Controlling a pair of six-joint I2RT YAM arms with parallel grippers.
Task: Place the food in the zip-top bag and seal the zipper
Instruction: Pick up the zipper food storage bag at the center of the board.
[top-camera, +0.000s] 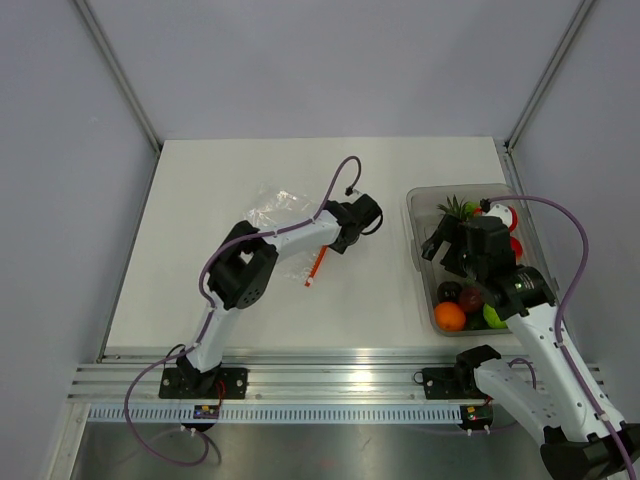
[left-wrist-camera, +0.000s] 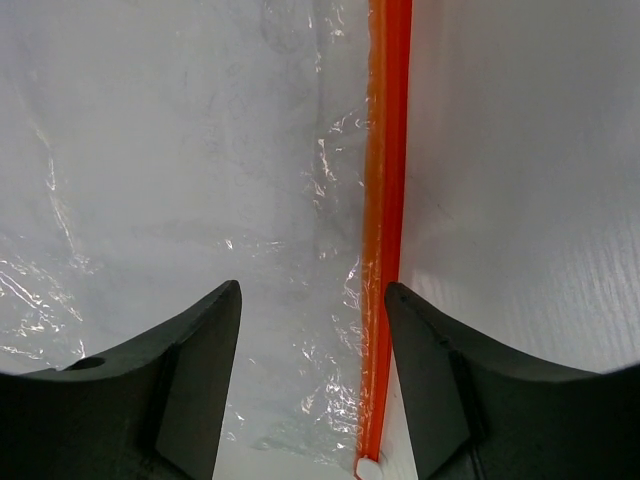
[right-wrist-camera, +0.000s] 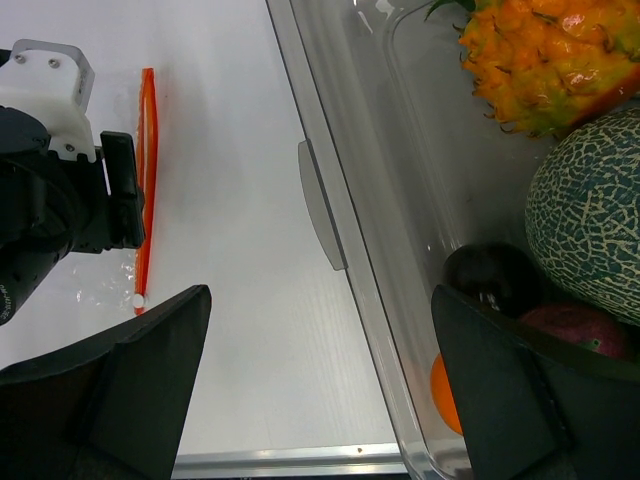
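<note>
Clear bin w/ food stood at rt, left arm hid part of zip-top bag ctr-left, zipper ran diagonally near-to-far, left gripper spread astride it, right gripper spread wide over bin wall.

Clear bin on a white desk, walled in grey

The rigid, see-through plastic bin stands on the desk's right side, near the right edge, with its long side running front to back. A small grey tab juts from its left rim. A ribbed aluminium rail borders the desk's near edge. Plain grey walls rise behind.
</note>
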